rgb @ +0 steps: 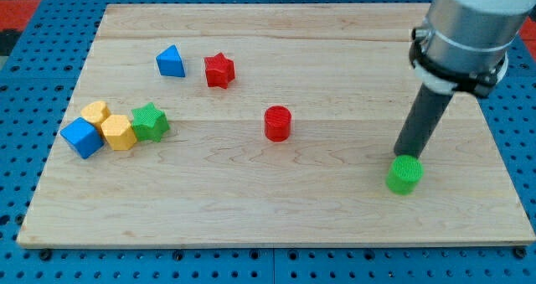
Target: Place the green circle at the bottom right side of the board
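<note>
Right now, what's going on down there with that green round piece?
My tip at green circle's top edge. Circle sits toward board's bottom right. Nothing in the way.

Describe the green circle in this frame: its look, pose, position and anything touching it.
The green circle is a short, ribbed, plastic-looking cylinder standing upright, flat face up, on the wooden board toward the view's bottom right. My tip sits at its upper edge, apparently in contact. No other block touches it; the red cylinder lies well apart, to the view's left.
</note>
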